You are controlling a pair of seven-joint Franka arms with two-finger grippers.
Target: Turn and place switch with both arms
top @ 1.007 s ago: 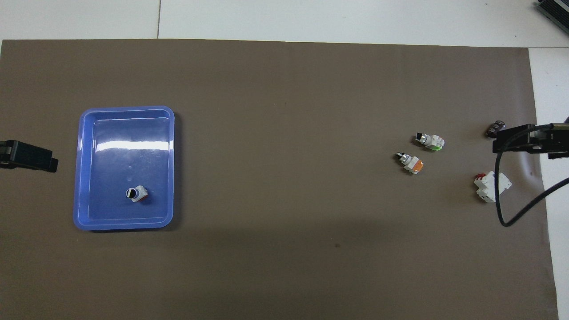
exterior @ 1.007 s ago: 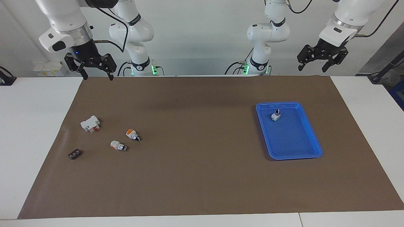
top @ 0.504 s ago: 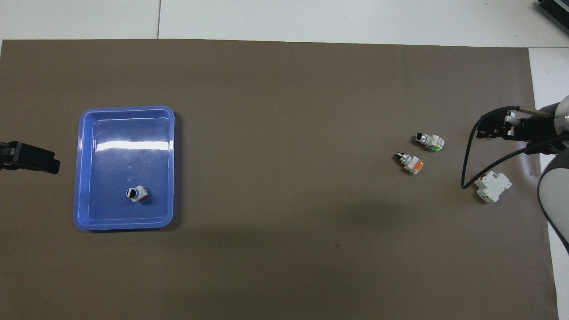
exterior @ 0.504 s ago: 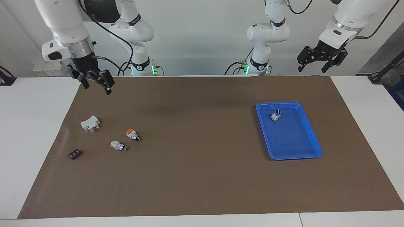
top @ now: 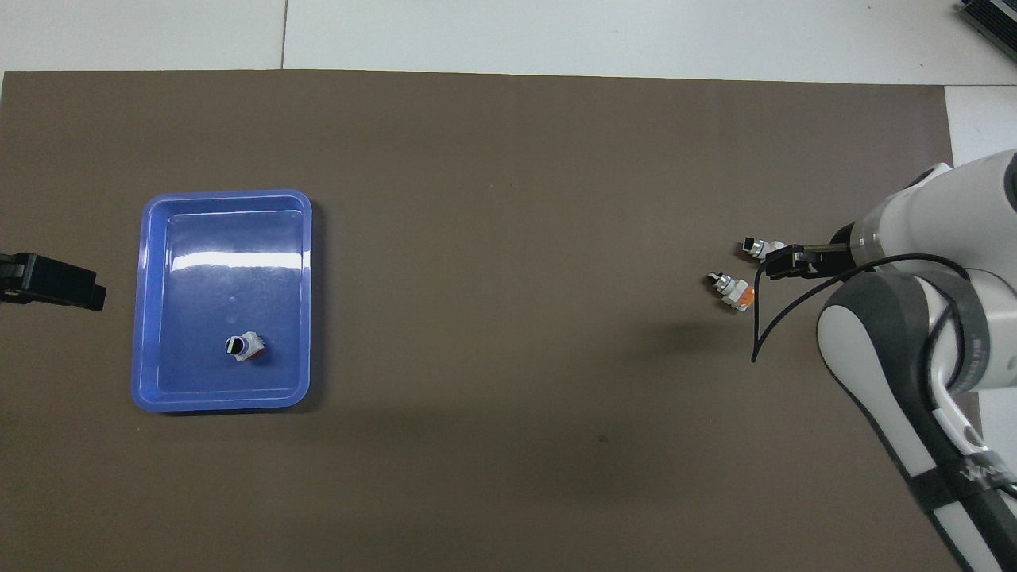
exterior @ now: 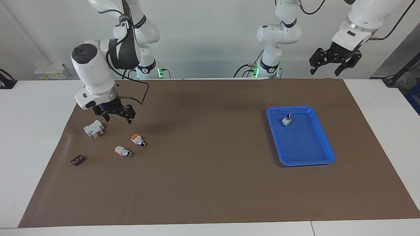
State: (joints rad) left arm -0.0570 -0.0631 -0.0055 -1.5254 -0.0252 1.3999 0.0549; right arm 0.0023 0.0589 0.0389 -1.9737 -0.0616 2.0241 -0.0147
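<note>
Switch [exterior: 137,140] is found lying on its side on the brown mat [exterior: 210,196], toward the right arm's end of the table, about midway between the mat's long edges, orange base toward the robots. A similar switch [exterior: 123,151] is seen just beside it, farther from the robots. A white block [exterior: 94,128] and a small dark part [exterior: 77,160] are seen closer to the mat's short edge.

Right gripper [exterior: 116,118] is seen descending, still well above bare mat between block and switch, jaws wide open, nothing held.

Left gripper [exterior: 325,70] is parked high over the middle of the mat's short edge at its own end, open and empty, waiting. Blue tray [exterior: 303,163] is seen at that end, with one switch [exterior: 287,120] upright in it.

Step judged: approach for pickup, not yet aligned. The jaws should be centred over the white middle and closed across the body's short axis, so the neighbour is not clipped and the knob end is left free for the other arm.
</note>
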